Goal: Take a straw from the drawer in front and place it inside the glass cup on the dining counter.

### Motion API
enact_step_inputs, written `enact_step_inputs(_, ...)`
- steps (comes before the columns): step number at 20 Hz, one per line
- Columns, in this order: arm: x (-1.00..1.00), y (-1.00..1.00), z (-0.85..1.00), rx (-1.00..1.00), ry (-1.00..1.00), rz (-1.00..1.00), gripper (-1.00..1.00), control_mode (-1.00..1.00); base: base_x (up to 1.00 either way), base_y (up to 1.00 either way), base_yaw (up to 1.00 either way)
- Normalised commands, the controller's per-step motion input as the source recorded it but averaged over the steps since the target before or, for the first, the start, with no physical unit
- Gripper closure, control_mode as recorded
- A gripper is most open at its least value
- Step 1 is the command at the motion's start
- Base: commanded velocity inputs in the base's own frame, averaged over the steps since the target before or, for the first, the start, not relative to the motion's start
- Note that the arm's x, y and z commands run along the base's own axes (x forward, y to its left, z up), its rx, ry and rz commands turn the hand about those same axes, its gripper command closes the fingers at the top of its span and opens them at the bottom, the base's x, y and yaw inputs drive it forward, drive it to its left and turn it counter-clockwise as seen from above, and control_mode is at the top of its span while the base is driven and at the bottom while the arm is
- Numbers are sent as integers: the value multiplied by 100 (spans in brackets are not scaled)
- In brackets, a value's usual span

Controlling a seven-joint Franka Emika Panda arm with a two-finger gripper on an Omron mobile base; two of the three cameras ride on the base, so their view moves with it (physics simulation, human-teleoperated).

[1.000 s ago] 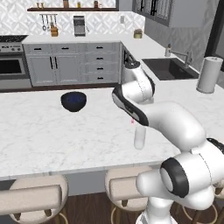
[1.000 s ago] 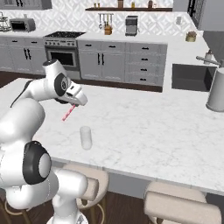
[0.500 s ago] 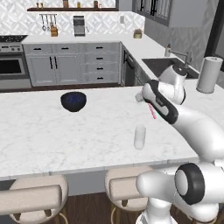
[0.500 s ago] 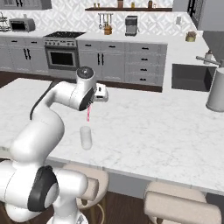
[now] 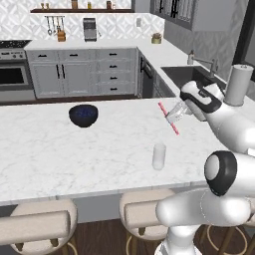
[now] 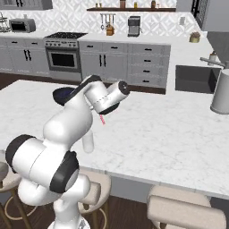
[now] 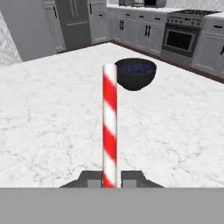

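My gripper [image 5: 179, 112] is shut on the straw [image 5: 168, 118], a thin red-pink stick held slanting above the dining counter [image 5: 50, 154]. In the hand view the straw [image 7: 110, 127] looks red-and-white striped and rises from between the dark fingertips [image 7: 89, 178] of the gripper [image 7: 110, 180]. The glass cup [image 5: 159, 156] stands upright on the counter, below and a little left of the straw's lower end. In the right base view the straw's lower end [image 6: 102, 120] pokes out under the hand, and the arm partly hides the cup [image 6: 88, 143]. I cannot pick out the drawer among the shut grey fronts on the far cabinets.
A dark blue bowl [image 5: 83, 115] sits on the counter left of the cup and also lies ahead in the hand view [image 7: 135, 73]. A sink with a tap [image 5: 191, 74] and a paper-towel roll [image 5: 237, 83] are at the right. Beige stools [image 5: 42, 224] line the counter's near edge.
The arm has swung right across the counter with the straw, passing over the cup. The hand has turned, and the straw still slants.
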Motion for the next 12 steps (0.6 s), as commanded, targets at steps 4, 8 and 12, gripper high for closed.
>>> enact_step_inputs(4,-7,38,0,7,-8,31,100,-100,0,0,0)
enact_step_inputs(8,-12,40,-4,20,-6,16,100,-100,0,0,0)
enact_step_inputs(12,0,8,-29,23,0,10,100,-100,0,0,0)
